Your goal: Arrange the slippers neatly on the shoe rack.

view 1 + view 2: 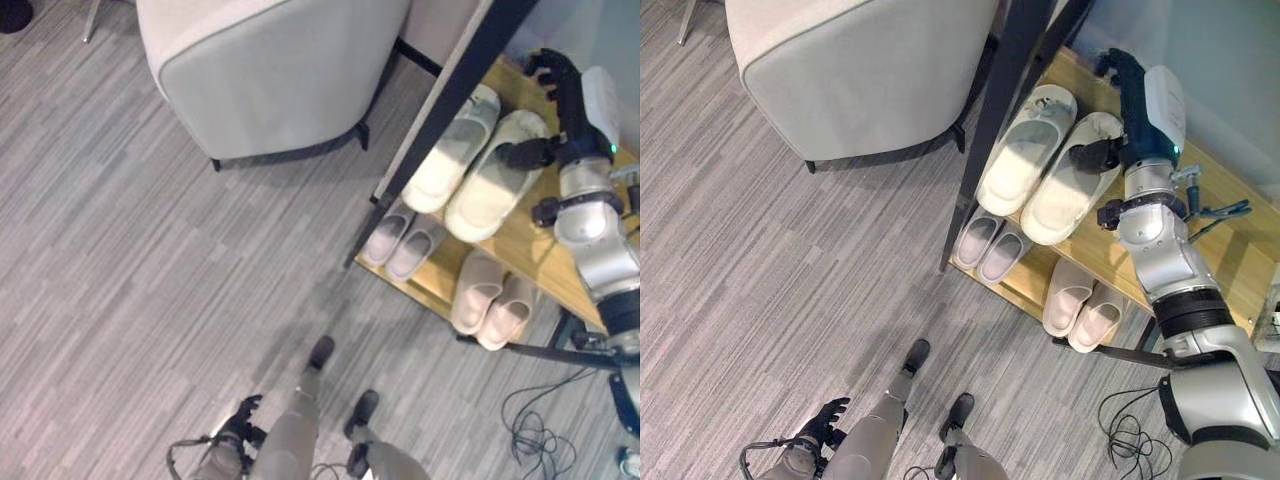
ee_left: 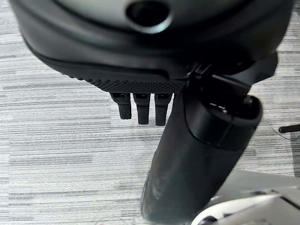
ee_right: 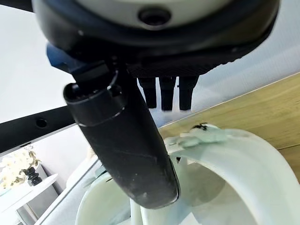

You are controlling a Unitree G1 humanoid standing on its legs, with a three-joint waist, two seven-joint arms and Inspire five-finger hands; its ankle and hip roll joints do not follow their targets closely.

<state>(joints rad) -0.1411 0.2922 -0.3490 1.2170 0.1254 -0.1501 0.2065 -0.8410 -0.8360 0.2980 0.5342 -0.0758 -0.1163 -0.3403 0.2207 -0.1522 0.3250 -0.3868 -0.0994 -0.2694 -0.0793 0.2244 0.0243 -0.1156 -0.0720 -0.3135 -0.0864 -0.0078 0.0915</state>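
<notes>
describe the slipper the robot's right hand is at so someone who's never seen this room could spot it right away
Find the wooden shoe rack beside the grey armchair. On its top shelf lies one pair of large cream slippers. The one meant is the slipper nearer the robot's right hand, whose thumb rests at its edge; the pairs on the shelves below are smaller and pinkish.

Armchair on a striped floor

A pale upholstered armchair [image 1: 265, 70] on dark legs stands on grey striped carpet [image 1: 120, 260].
</notes>
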